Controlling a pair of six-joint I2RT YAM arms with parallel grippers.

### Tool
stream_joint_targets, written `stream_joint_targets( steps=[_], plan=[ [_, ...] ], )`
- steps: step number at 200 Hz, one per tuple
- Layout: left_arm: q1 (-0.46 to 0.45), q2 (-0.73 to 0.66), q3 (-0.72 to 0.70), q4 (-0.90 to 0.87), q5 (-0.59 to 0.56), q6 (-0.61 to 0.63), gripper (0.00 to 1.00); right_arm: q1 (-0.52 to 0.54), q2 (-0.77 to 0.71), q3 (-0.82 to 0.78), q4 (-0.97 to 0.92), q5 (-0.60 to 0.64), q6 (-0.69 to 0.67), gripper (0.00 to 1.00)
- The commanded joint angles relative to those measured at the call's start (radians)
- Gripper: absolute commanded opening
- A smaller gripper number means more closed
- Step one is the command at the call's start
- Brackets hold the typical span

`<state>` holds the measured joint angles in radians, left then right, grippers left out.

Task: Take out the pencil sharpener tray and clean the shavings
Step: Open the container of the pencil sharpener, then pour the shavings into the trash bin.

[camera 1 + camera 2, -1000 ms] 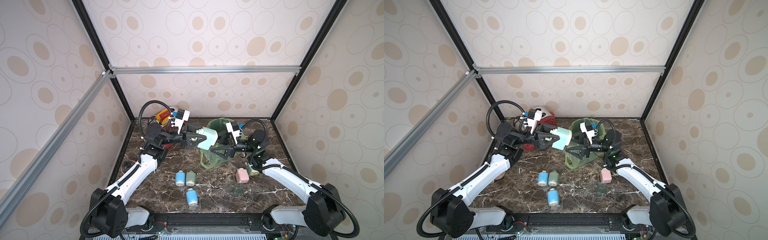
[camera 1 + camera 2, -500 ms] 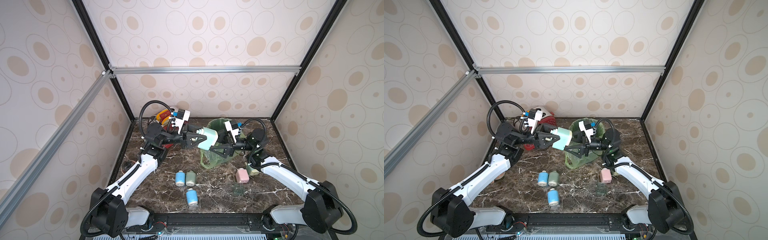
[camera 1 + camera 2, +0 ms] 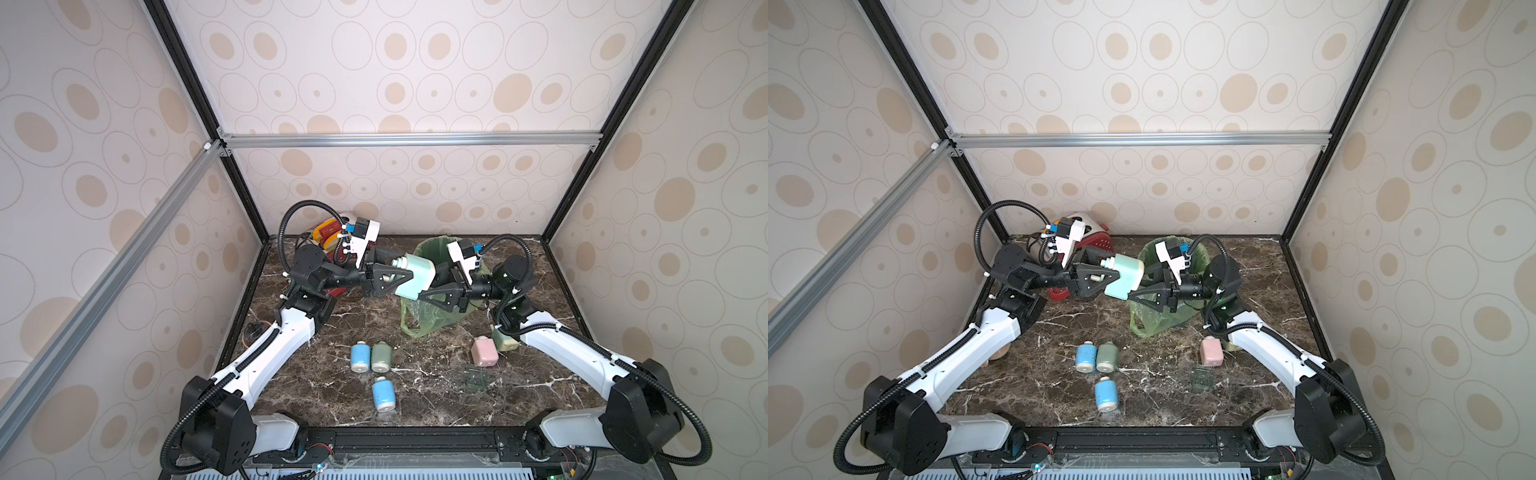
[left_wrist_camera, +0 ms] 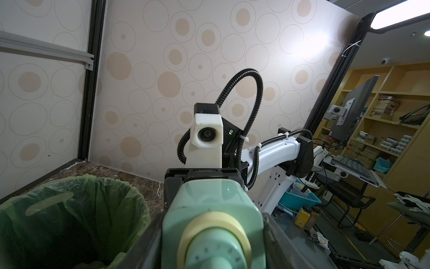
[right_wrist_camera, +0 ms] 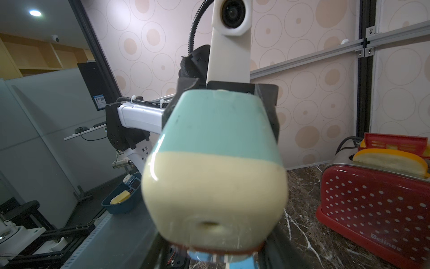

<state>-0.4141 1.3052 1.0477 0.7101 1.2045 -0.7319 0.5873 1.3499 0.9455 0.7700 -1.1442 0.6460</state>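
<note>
Hanging near-left of the green-lined bin (image 3: 417, 321), the mint sharpener (image 3: 417, 270) is clamped by the left gripper (image 3: 405, 277); the right gripper (image 3: 424, 296) seems closed on its cream tray end (image 5: 214, 198).

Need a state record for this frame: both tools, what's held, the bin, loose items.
left tool: shut on teal sharpener at its dial end, held in the air
right tool: shut on the same sharpener's cream end
tray: cream end joined to the teal body, nothing pulled out
bin: green-bagged, open, next to the held sharpener
loose items: rear blue sharpener, green sharpener, front blue sharpener, pink sharpener, clear piece
</note>
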Motion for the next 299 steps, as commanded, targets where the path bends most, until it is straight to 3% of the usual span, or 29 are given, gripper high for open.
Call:
stream_joint_targets(
  steps=[1, 35, 114, 143, 185, 207, 250, 299],
  plan=[
    [-0.012, -0.032, 0.030, -0.015, -0.012, 0.039, 0.00, -0.012, -0.012, 0.019, -0.068, 0.021, -0.042, 0.36],
    [-0.019, -0.026, 0.029, -0.058, -0.087, 0.052, 0.00, -0.049, -0.012, 0.028, -0.142, -0.004, -0.052, 0.34],
    [-0.007, -0.022, 0.133, -0.457, -0.207, 0.258, 0.00, -0.162, -0.051, 0.018, -0.346, -0.066, -0.123, 0.32],
    [0.008, -0.025, 0.101, -0.448, -0.245, 0.289, 0.00, -0.200, -0.081, 0.010, -0.439, -0.049, -0.155, 0.32],
    [0.038, -0.022, 0.064, -0.309, -0.213, 0.192, 0.00, -0.228, -0.121, -0.008, -0.512, -0.025, -0.183, 0.32],
    [0.040, -0.024, 0.068, -0.308, -0.193, 0.189, 0.00, -0.231, -0.141, -0.008, -0.543, 0.007, -0.194, 0.32],
    [0.074, -0.058, 0.135, -0.603, -0.272, 0.381, 0.00, -0.253, -0.100, 0.109, -0.772, 0.149, -0.161, 0.28],
    [0.096, -0.072, 0.125, -0.622, -0.331, 0.387, 0.00, -0.261, -0.045, 0.309, -1.074, 0.304, -0.047, 0.19]
  ],
)
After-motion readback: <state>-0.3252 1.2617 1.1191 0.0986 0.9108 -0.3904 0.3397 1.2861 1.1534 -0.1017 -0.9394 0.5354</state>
